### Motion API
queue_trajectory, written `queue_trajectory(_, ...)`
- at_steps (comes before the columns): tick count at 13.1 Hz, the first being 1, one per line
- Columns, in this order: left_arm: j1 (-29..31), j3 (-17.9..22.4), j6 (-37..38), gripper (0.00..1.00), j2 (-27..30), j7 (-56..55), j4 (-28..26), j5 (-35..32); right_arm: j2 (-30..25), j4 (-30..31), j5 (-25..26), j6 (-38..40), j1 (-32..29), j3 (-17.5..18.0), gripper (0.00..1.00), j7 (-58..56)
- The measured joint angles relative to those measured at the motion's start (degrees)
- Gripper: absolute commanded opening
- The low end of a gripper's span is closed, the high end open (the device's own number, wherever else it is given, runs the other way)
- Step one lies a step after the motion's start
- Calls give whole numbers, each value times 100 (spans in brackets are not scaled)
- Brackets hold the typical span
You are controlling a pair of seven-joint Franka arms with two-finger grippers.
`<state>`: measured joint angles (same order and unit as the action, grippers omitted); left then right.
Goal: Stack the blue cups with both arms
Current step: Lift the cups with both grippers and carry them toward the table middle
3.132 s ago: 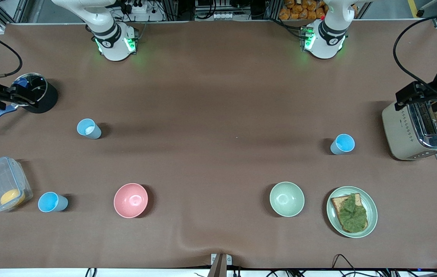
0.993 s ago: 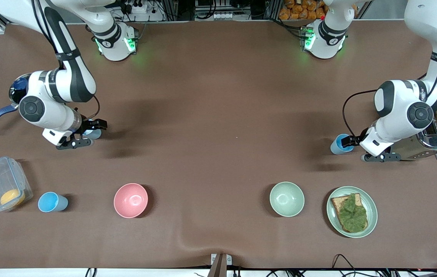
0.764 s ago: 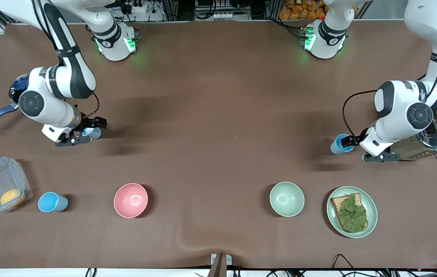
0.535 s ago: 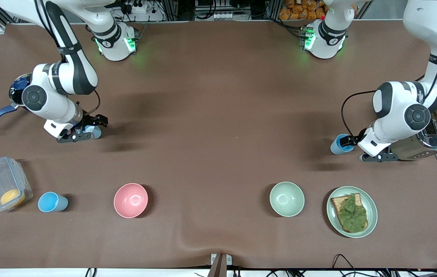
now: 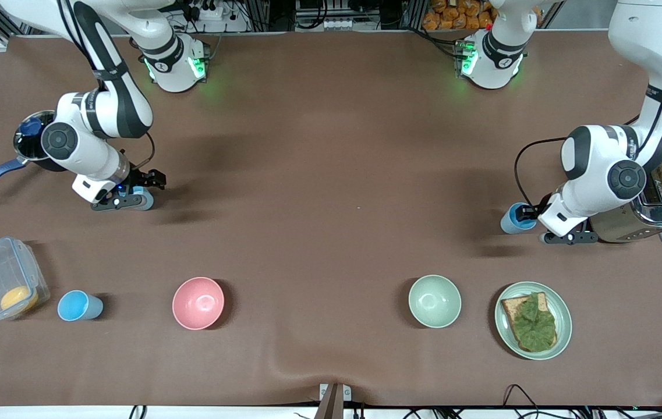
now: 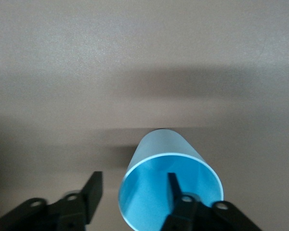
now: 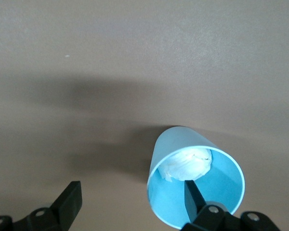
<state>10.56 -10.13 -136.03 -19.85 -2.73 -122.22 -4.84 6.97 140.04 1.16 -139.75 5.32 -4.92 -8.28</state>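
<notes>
The left gripper point(image 5: 531, 224) is sitting low at the sky-blue cup point(image 5: 514, 220) near the toaster point(image 5: 636, 215), its fingers spread: in the left wrist view one finger point(image 6: 176, 195) is dipping inside the cup's point(image 6: 171, 185) mouth while the other point(image 6: 89, 192) is standing outside, well off the wall. The right gripper point(image 5: 133, 195) is doing the same at the paler cup point(image 5: 143, 201) toward the right arm's end, one finger point(image 7: 195, 195) inside the cup point(image 7: 195, 185) with its whitish patch, the other point(image 7: 70, 199) wide outside.

Both cups are standing upright on the table point(image 5: 331, 174), well apart. A third blue cup point(image 5: 77, 306) is waiting beside the plastic container point(image 5: 2, 285), nearer the front camera.

The likely trouble: since each outer finger is far from the wall, closing could be dragging or tipping a light cup before the pinch lands. A rim-only grip may also let the cup swing when lifted, spoiling alignment for stacking.
</notes>
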Motion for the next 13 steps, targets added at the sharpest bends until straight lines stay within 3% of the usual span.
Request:
queue_trajectory(3, -2, -83, -32, 0, 4, -10, 45, 0, 6, 28, 0, 0, -117, -8, 0, -188)
queue_trajectory(8, 0, -371, -59, 0, 167, -48, 166, 0, 65, -6, 18, -18, -160, -18, 0, -227)
queue_trajectory(13, 4, -533, 530, 0, 894, -345, 454, 8, 99, -296, -4, 273, -94, 12, 0, -88)
